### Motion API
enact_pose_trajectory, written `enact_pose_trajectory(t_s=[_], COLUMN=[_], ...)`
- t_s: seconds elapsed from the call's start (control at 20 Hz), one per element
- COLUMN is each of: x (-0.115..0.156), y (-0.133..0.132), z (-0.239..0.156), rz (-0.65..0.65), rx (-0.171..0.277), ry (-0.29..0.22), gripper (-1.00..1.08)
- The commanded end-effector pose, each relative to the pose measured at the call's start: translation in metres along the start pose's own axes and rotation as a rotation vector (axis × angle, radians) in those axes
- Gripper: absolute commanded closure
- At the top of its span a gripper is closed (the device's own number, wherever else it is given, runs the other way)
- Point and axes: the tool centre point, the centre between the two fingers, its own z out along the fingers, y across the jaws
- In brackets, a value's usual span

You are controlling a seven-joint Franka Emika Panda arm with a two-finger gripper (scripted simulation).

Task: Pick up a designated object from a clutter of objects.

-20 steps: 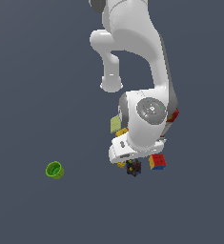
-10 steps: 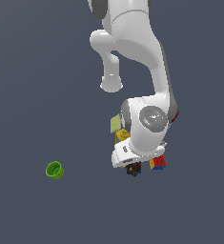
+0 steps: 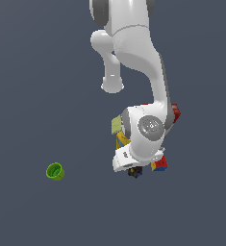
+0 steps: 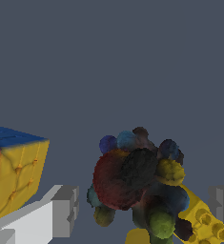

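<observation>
The designated object [image 4: 135, 178], a dark lumpy ball with red, blue and olive bumps, sits between the two grey fingers [image 4: 65, 209] of my gripper [image 4: 144, 199]. The gripper is open, and a small gap shows between each finger and the lump. In the exterior view the object [image 3: 135, 172] peeks out as a dark speck just under the white hand, which hides the fingers. The clutter of objects surrounds it: the multicolour cube [image 4: 15, 169] close beside one finger and the yellow studded brick [image 4: 204, 224] touching the lump near the other.
The cube [image 3: 159, 164] lies to the exterior view's right of the hand. A red box [image 3: 175, 113], a pale green card [image 3: 116, 126] and a yellow bottle [image 3: 121, 141] show partly behind the arm. A green cup [image 3: 55, 171] stands alone far to the exterior view's left.
The hand has sunk a little lower over the dark object. The objects have stayed in place.
</observation>
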Motion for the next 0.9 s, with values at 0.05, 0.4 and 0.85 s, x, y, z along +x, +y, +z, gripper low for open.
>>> enact_pose_trajectory(t_s=[0.05,0.4,0.85], x=[0.0001,0.0013,0.0013], y=[-0.0002,-0.0001,-0.0002], z=[0.0137,0.0167,0.0161], rz=[0.0,0.0,0.0], rx=[0.0,0.0,0.0], ry=[0.001,0.001,0.001], gripper=[-0.92,1.08,1.08])
